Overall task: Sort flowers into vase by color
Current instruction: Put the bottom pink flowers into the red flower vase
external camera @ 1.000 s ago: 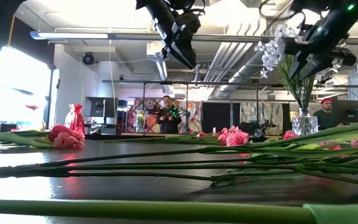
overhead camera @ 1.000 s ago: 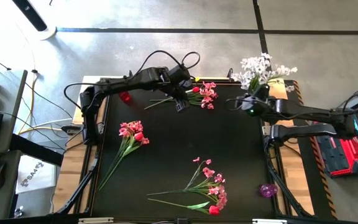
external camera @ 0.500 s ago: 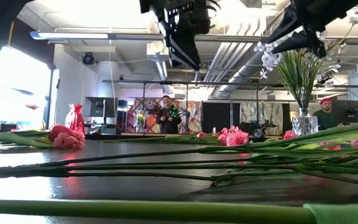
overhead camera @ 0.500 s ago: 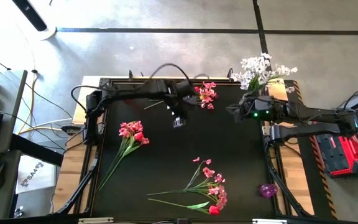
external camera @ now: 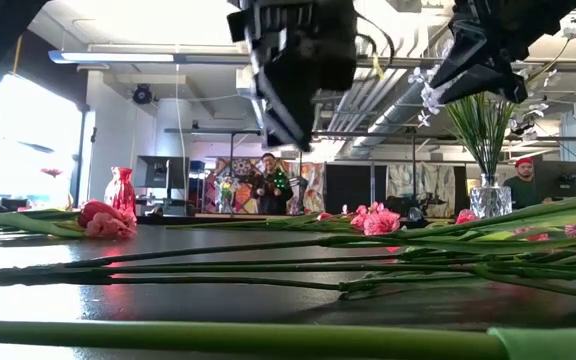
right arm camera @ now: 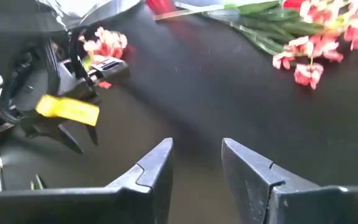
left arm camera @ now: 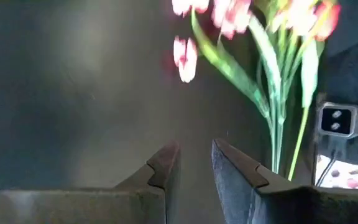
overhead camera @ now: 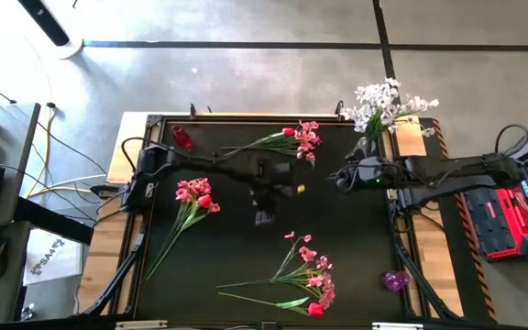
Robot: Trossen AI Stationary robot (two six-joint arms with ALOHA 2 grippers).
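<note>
Pictured mid-table: left gripper (overhead camera: 263, 216), fingers slightly apart and holding nothing, hanging above bare black table (overhead camera: 356, 247) just short of the front bunch (overhead camera: 305, 280) of pink sprays and a red tulip. Right gripper (overhead camera: 337, 179), also a little apart and empty, poised near the table's right side, close to the glass vase (external camera: 489, 200) already filled with white blossoms (overhead camera: 385, 103). Still unsorted: a pink-and-red bunch (overhead camera: 193, 197) at left, another bunch (overhead camera: 296, 139) at the back edge, a red vase (overhead camera: 182, 138) at the back left corner and a small purple object (overhead camera: 394, 280) at front right, too small to identify. Seen from the left wrist: pink blooms and green stems (left arm camera: 272, 93) lying just ahead of the fingers (left arm camera: 166, 165). Likely risks from here: stems in the front bunch lying crossed and touching, so a narrow pinch could lift two colours at once or drag neighbours along; thin stems slipping from a loose grip; both arms close together mid-table, inviting a clash if reaching for the same bunch.
</note>
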